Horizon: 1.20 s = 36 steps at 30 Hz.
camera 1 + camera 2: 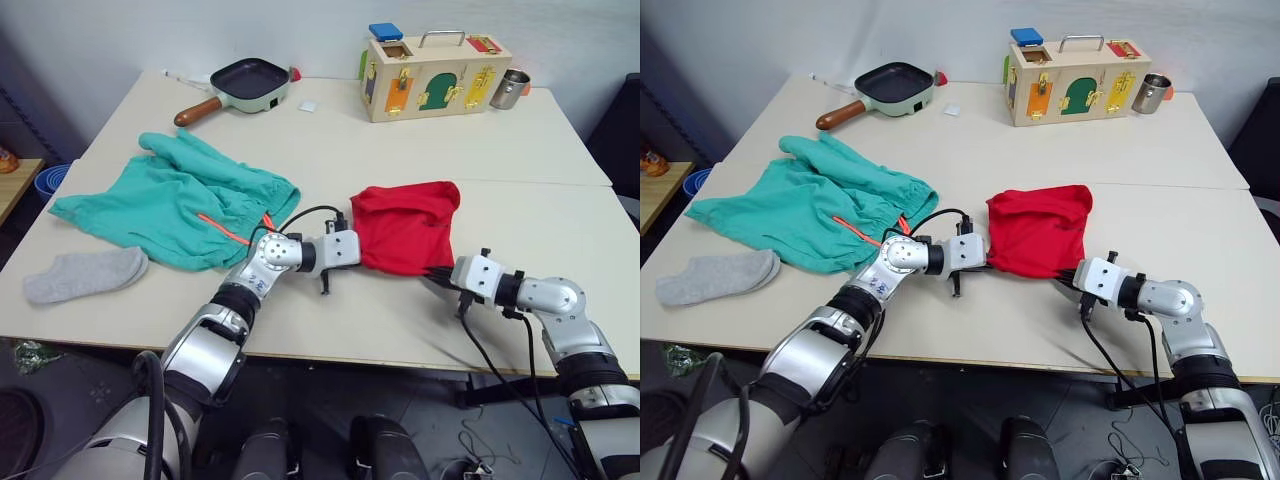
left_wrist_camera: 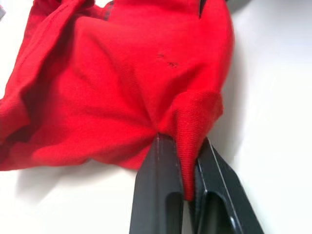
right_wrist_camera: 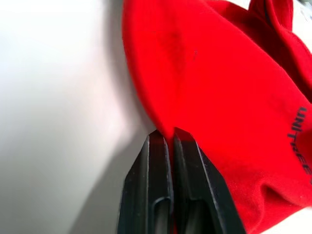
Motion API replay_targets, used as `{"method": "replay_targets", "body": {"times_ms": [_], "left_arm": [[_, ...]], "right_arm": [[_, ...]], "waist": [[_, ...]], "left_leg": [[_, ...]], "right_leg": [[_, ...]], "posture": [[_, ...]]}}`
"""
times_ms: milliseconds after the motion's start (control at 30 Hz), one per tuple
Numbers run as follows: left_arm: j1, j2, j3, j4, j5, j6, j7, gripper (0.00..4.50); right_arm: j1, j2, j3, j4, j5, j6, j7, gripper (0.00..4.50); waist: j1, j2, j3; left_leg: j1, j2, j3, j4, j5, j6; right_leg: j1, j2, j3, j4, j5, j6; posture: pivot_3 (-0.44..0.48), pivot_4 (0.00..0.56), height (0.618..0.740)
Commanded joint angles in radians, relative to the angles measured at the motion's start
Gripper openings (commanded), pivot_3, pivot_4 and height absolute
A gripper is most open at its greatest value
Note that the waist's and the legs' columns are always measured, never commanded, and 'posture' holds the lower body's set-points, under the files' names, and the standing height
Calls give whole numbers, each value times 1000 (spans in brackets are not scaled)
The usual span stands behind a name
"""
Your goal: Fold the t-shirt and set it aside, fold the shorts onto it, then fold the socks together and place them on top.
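The red t-shirt (image 1: 407, 226) lies folded into a rough square near the middle of the table. My left gripper (image 1: 352, 250) is shut on its near left corner; the wrist view shows a pinch of red cloth (image 2: 190, 146) between the black fingers. At the near right corner my right gripper (image 1: 443, 272) is shut on the t-shirt's edge (image 3: 168, 131). The teal shorts (image 1: 180, 200) with an orange drawstring lie spread out to the left. A grey sock (image 1: 85, 274) rests near the front left edge.
At the back stand a dark frying pan (image 1: 247, 84) with a wooden handle, a wooden latch box (image 1: 435, 77) and a metal cup (image 1: 510, 89). A seam between two tabletops (image 1: 560, 183) runs behind the t-shirt on the right.
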Motion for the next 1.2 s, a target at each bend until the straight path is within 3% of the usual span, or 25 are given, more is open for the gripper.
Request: {"method": "replay_targets", "body": {"times_ms": [33, 167, 367, 733, 833, 1067, 1200], "left_arm": [[81, 58, 6, -142, -60, 39, -134, 30], [213, 172, 17, -421, -127, 126, -248, 30], [361, 297, 32, -700, -185, 233, -315, 30], [525, 398, 44, -921, -222, 385, -284, 30], [541, 420, 55, -942, -248, 413, -293, 815], [512, 513, 142, -1021, -424, 621, -398, 3057], [493, 514, 174, -1027, -481, 676, -406, 4317]], "right_arm": [[46, -45, -31, -75, 61, 38, 55, 0], [154, -107, -60, -221, 124, 100, 107, 0], [355, -157, -90, -487, 217, 229, 125, 0], [550, -159, -87, -730, 275, 414, 89, 0], [559, -148, -103, -741, 302, 453, 78, 724], [579, -273, -189, -872, 472, 682, 196, 3130], [566, -279, -233, -889, 525, 760, 203, 3142]], "waist": [[-3, 0, 0], [-6, 0, 0], [-1, 0, 0], [7, 0, 0], [7, 0, 0], [7, 1, 1], [10, 1, 1]], "left_leg": [[0, 0, 0, 0, -1, -1], [0, 1, 0, -1, -1, -1], [0, 1, -2, 0, -2, -1], [0, 1, -5, -1, -4, 0], [0, 1, -5, -1, -4, 0], [0, 1, -5, -2, -4, 0], [0, 1, -6, -2, -5, 0]], "right_leg": [[0, 1, 0, 0, 0, 0], [0, 1, 0, -1, -1, -1], [1, 1, -1, -2, -1, -1], [3, -1, -1, -4, -1, -1], [3, -1, -1, -4, -1, -2], [2, -1, -2, -4, -1, -2], [3, -1, -2, -7, -1, -2]], "posture": [[0, 150, 740], [0, 150, 740], [0, 150, 740], [0, 150, 740], [0, 150, 740], [0, 150, 740], [0, 150, 740]]}}
